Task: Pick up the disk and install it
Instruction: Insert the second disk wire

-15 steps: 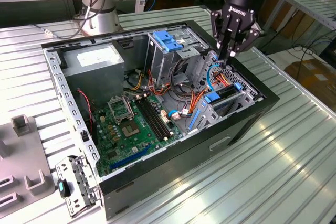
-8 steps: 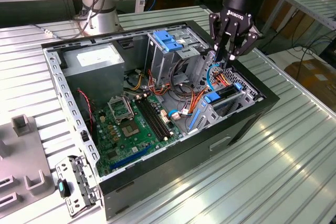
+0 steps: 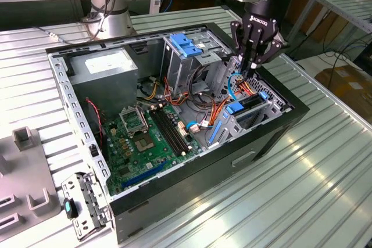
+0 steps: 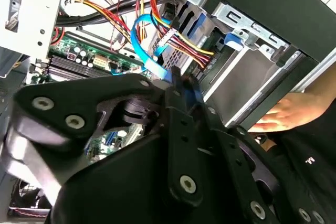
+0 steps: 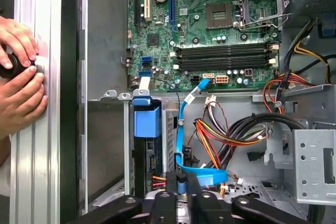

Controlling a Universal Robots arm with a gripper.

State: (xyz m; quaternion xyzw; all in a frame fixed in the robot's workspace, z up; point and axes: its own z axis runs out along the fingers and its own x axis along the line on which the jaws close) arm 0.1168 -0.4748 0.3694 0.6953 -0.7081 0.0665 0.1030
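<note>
Disk (image 5: 147, 150) sits edge-up in case bay (image 3: 256, 111); looks stiff, fairly heavy, shock-sensitive; best taken by blue side rails. Claw (image 3: 251, 69) above cables, fingers slightly apart, empty

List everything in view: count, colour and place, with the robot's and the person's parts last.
Computer case: one, black, open on the ribbed metal table.
Circuit board: one, green, on the case floor.
Disk: one, dark with blue rails, in the metal bay at the exterior view's right.
Data cable: one, blue, looping beside the bay.
Power wires: a bundle, red, yellow, black, beside the cable.
Latch plate: one, light blue, on the upper drive cage.
Gripper: one, black, fingertips down at the cables.
Hands: two, outside the case wall.
</note>
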